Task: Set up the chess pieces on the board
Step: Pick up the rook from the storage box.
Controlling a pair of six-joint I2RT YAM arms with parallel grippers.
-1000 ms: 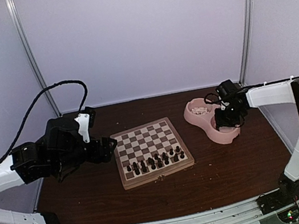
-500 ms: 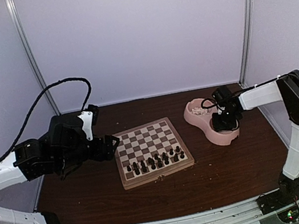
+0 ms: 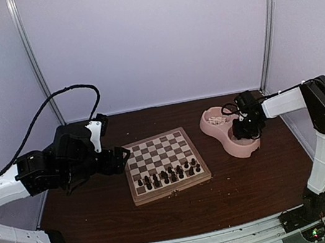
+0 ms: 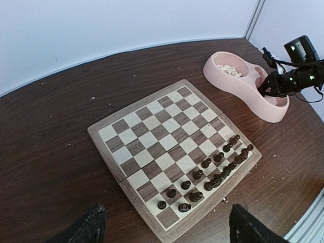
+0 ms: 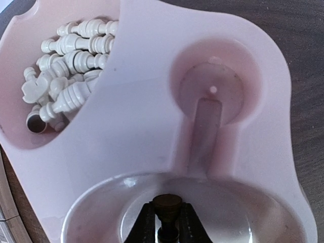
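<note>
A dark chess piece (image 5: 167,202) is pinched by the right fingers (image 5: 146,223), nearly shut, in the pink double bowl's (image 5: 152,126) near well, toward the desk's right edge. The left fingers (image 4: 91,225) are spread wide, empty. The piece is best lifted straight and kept upright before being carried to the board (image 4: 152,136) at the desk's centre.

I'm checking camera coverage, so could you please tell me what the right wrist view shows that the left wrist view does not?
Only the right wrist: a dark piece pinched by the right tool in one cup of the pink bowl. Only the left wrist: the board with its dark pieces. Both: that bowl and the white pieces in it.
</note>
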